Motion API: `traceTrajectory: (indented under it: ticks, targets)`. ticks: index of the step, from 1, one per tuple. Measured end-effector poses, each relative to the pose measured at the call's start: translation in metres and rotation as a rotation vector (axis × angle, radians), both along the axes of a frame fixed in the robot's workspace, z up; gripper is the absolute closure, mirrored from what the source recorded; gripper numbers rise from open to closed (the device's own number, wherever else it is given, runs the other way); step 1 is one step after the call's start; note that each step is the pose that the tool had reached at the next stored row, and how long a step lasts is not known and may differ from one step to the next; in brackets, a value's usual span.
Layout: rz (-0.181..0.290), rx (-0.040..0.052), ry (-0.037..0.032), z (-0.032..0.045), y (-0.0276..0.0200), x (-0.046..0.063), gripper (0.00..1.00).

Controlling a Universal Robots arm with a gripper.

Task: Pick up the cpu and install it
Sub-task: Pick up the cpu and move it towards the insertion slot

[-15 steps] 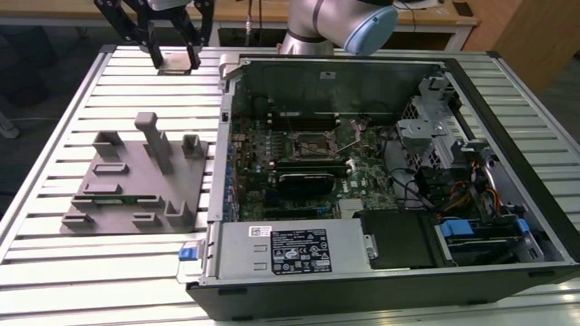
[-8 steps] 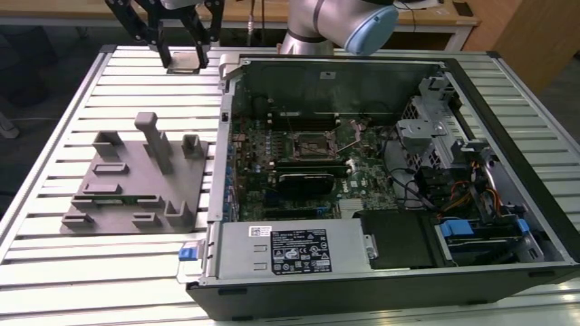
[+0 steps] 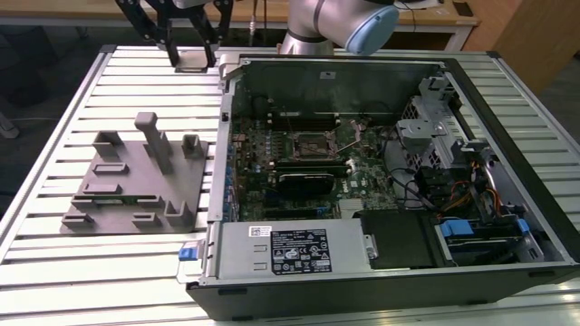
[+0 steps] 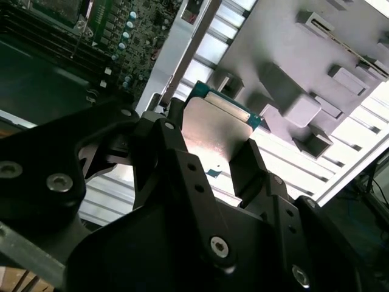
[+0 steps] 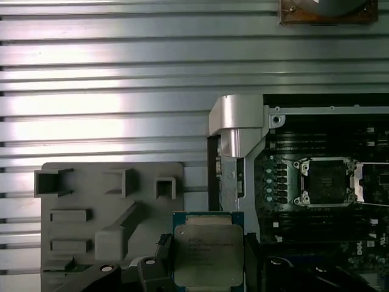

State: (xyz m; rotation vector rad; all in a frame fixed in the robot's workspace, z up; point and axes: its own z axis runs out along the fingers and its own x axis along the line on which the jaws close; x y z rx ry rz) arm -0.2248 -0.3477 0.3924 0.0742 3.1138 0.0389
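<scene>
Slatted metal table (image 3: 109,272). On it, open computer case (image 3: 363,299), motherboard (image 3: 272,142) inside, square black socket (image 3: 314,144) mid-board. Silver power supply (image 3: 290,251) at case's near edge carries black label with white print and symbols. Grey fixture plate (image 3: 127,197) beside case, on exterior view's left. Gripper (image 3: 194,62) hangs above table beyond plate, clamped on cpu (image 5: 208,255): silvery lid with faint print lines, green rim, well apart from socket.
</scene>
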Motion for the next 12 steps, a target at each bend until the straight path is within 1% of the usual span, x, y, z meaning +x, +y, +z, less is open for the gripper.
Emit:
traceTrajectory:
  ticks: [12]
  targets:
    - [0.000,0.0000,0.0000,0.0000,0.0047,0.017,0.45]
